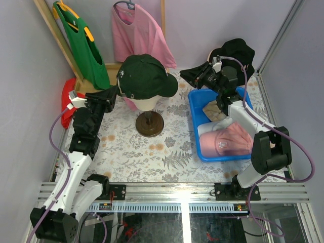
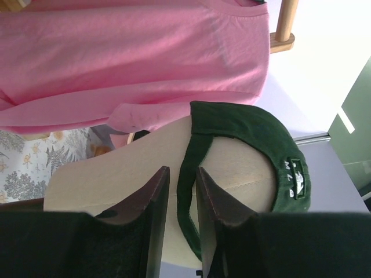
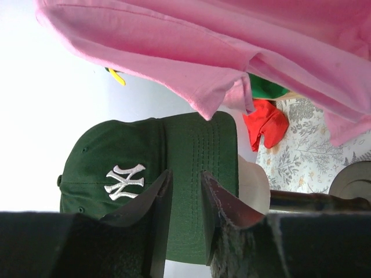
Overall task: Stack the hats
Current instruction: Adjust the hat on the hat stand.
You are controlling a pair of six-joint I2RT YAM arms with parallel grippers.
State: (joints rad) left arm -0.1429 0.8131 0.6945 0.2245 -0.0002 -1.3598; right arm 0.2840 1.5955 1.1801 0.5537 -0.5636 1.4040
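Note:
A dark green baseball cap (image 1: 144,76) with a white logo sits on the cream mannequin head (image 1: 143,104). My left gripper (image 1: 115,94) is at the cap's back. In the left wrist view its jaws (image 2: 181,169) stand narrowly apart with the cap's back strap (image 2: 188,191) in line with the gap. I cannot tell whether they touch it. My right gripper (image 1: 186,76) is at the brim tip. Its jaws (image 3: 186,172) stand narrowly apart in front of the brim (image 3: 203,150), holding nothing. A pink cap (image 1: 225,142) and a tan cap (image 1: 212,111) lie in the blue bin (image 1: 195,116). A black bucket hat (image 1: 235,50) lies behind the right arm.
A pink T-shirt (image 1: 142,35) and a green top (image 1: 83,45) hang on the wooden rack behind the head. Red fabric (image 1: 66,98) lies at the far left. The head stands on a round brown base (image 1: 150,124) on the floral cloth.

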